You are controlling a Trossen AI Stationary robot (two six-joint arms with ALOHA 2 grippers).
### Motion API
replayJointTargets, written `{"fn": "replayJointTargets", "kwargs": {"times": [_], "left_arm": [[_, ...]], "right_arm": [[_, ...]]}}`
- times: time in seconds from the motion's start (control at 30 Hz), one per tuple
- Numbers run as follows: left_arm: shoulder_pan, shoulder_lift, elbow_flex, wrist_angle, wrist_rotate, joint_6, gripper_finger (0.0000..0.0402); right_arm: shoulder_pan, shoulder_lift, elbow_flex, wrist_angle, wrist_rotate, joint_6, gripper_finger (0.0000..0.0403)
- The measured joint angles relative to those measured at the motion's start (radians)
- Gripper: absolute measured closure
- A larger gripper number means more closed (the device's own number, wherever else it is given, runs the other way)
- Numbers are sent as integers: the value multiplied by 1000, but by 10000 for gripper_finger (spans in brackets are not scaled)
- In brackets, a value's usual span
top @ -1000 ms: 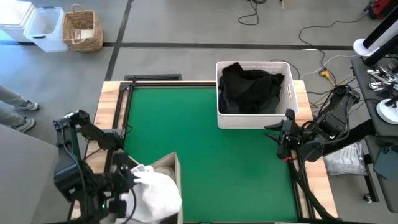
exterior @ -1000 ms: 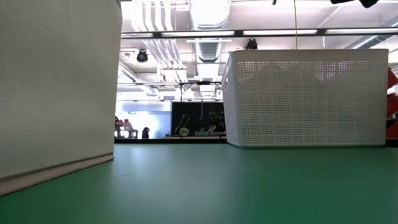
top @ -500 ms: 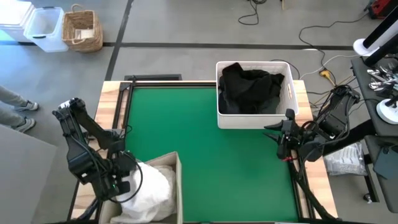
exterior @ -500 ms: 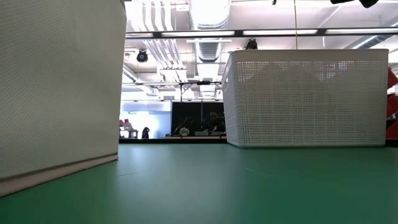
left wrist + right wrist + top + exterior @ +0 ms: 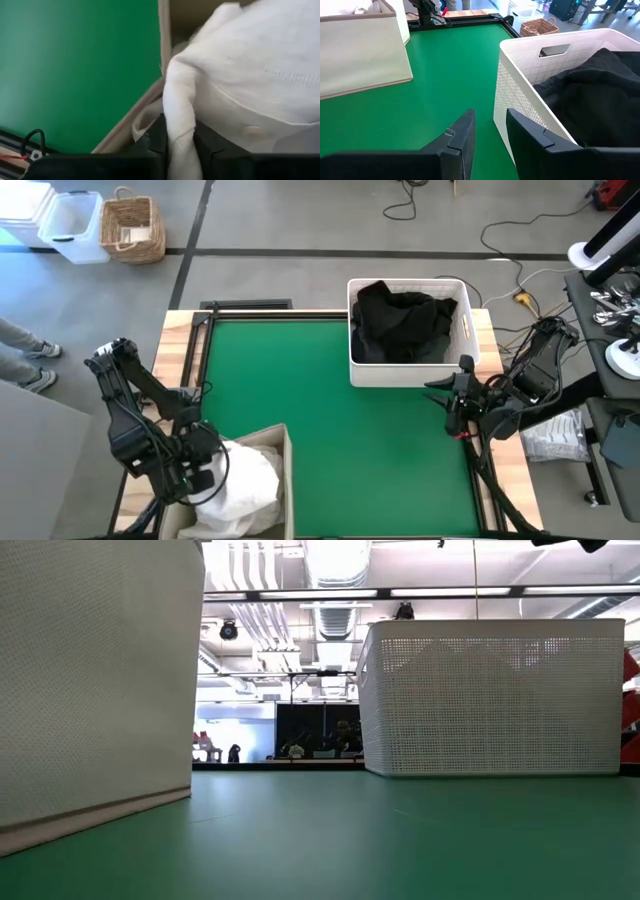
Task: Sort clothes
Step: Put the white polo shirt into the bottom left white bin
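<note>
two piles, already split by colour: white clothes (image 5: 245,485) in the beige fabric bin (image 5: 287,455) at the near-left corner of the bench (image 5: 330,420), dark clothes (image 5: 400,320) in the white plastic basket (image 5: 410,372) at the far right.

key relation: left hand (image 5: 195,480) sits at the bin's outer-left edge, with the white cloth running from it inward and across the bin toward bench centre. left wrist view shows a rolled fold of that white cloth (image 5: 180,130) pinched between its fingers (image 5: 152,137), so it's clamped on the garment, which lies mostly over the bin's inside, one flap hanging at the wall. my read: release is the coming move, and it works only if the bulk sits inside the rim; looks like it does.

right hand (image 5: 447,395) is parked just beside the basket's near-right corner, over the bench edge. its fingers (image 5: 462,135) are slightly apart, holding nothing. it's the nearer arm to the dark pile, which lies just ahead of it over the basket wall.

materials: white cloth is a thin woven with a faint dotted weave, creases softly, will slump. dark garments are matte, crumpled, heaped to the rim. basket is rigid perforated plastic with a handle slot; bin is stiff canvas-like fabric with straight walls. bench top is smooth green matting, nothing loose on it.
</note>
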Motion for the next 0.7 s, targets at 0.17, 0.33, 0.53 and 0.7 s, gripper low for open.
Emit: {"fn": "replayJointTargets", "kwargs": {"times": [0.17,0.33,0.53,0.7], "left_arm": [[2,-2,43,-27,-46,-36,319],[2,-2,80,-31,-75,-38,264],[2,-2,105,-33,-75,-41,212],[5,0,164,-37,-94,-31,193]], "right_arm": [[0,0,0,0,0,0,303],[0,0,0,0,0,0,298],[0,0,0,0,0,0,304],[0,0,0,0,0,0,302]]}}
